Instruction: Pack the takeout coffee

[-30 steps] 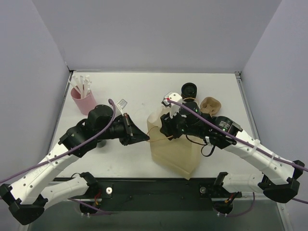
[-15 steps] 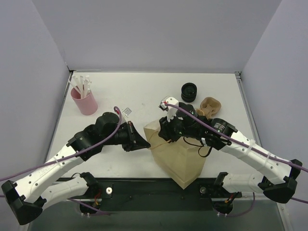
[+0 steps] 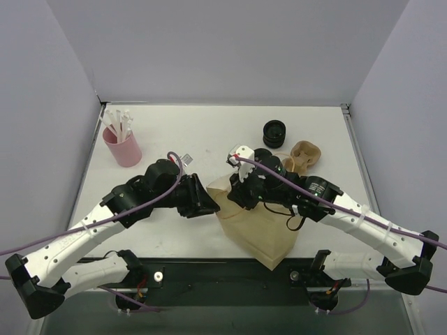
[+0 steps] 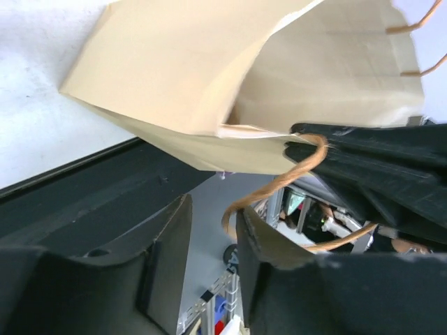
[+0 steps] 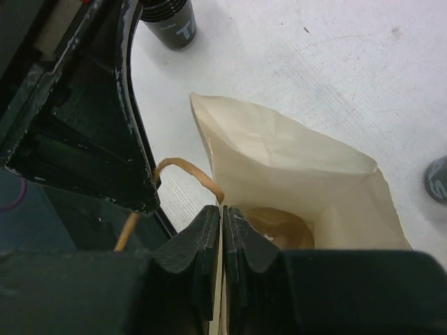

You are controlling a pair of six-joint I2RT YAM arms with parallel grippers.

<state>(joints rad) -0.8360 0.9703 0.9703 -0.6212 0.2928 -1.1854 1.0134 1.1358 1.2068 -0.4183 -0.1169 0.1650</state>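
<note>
takeout coffee (image 5: 167, 24) is sitting on table (image 5: 335, 63) at 11 o'clock from brown paper bag (image 5: 279, 153) in right wrist view. It is looking upright, long axis vertical, base down. Black, slightly tapering, white lettering; top cut off by frame. right gripper (image 5: 222, 213) is pinching the bag rim, jaws nearly closed. left gripper (image 4: 209, 216) is hanging open by handle (image 4: 279, 181).

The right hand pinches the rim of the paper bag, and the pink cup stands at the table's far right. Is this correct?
No: the top view shows the pink cup at the far left. The right hand pinches the bag at its rim.
</note>
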